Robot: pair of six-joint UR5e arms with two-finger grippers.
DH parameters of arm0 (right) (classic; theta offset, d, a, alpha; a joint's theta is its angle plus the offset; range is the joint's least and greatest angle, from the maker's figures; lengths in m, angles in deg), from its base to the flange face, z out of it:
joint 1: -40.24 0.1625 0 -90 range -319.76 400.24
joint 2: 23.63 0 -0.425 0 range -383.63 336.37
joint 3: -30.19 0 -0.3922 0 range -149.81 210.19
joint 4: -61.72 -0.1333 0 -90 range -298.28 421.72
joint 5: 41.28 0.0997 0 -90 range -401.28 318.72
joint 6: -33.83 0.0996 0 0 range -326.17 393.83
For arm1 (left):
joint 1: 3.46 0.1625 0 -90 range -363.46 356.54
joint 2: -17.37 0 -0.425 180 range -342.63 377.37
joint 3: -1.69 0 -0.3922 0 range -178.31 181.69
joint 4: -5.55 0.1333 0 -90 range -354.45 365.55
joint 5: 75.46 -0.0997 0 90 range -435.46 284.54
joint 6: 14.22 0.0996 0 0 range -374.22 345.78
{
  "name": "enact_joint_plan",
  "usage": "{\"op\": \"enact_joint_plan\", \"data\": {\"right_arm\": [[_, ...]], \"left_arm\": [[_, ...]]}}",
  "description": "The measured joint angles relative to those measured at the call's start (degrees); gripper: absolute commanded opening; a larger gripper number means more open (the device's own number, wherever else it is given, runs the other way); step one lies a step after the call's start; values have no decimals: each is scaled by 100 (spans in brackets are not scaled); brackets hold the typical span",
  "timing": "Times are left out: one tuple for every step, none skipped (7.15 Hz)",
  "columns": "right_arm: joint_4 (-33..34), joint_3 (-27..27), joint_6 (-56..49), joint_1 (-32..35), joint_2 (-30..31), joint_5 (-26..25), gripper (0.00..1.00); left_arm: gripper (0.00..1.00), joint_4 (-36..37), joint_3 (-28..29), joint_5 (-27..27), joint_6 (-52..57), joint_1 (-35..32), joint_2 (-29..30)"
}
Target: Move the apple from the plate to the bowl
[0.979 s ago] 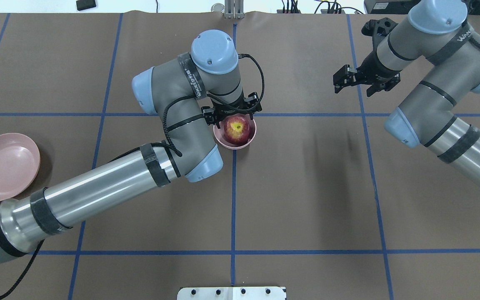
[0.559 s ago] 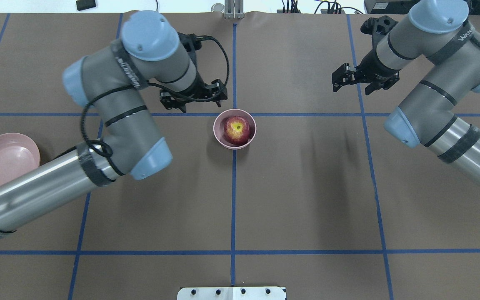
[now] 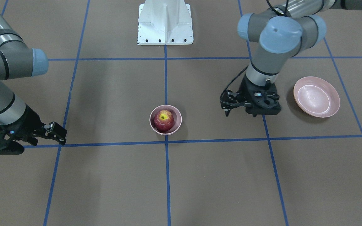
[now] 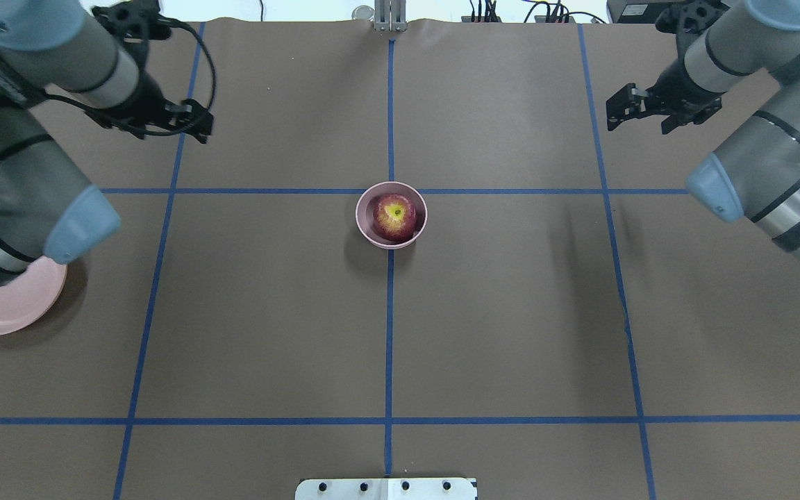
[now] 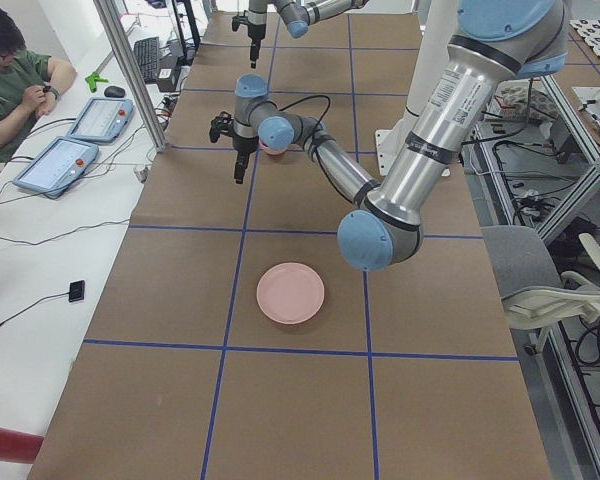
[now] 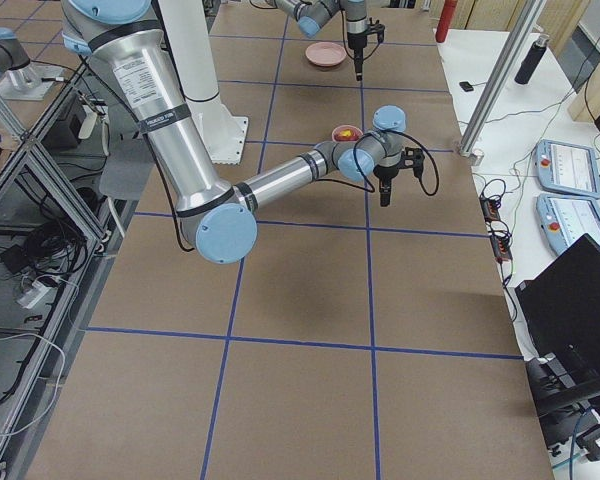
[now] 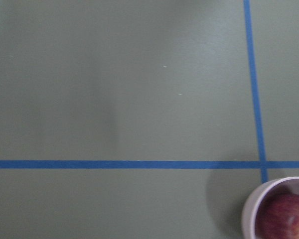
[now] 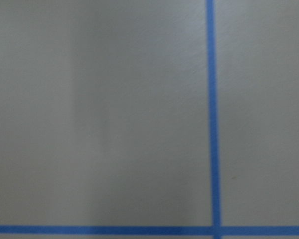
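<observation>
Both pincers hang spread wide and empty: the left gripper [image 4: 172,130] near the plate [image 3: 316,96], the right gripper [image 4: 639,122] well apart. Between them the apple [image 4: 395,217] sits in the bowl [image 4: 361,226].

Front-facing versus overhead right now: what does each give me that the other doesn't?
Front-facing only: the whole plate, empty, clear of the left arm. Overhead only: cables past the far edge of the table; there the left arm covers part of the plate. Both: the apple sitting in the bowl, with the left gripper and right gripper open and well away from it.
</observation>
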Motion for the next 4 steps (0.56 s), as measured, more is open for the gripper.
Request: {"op": "enact_joint_plan", "data": {"right_arm": [[221, 27, -550, 320, 122, 15, 100], [519, 40, -1052, 680, 222, 65, 100], [745, 47, -1534, 1122, 387, 266, 100], [864, 50, -2032, 1567, 649, 574, 100]], "left_arm": [[98, 4, 189, 357, 1236, -671, -306], [98, -8, 475, 682, 2414, -1282, -537], [98, -7, 772, 863, 3162, -1861, -736], [98, -29, 1110, 1062, 3488, -2391, -923]]}}
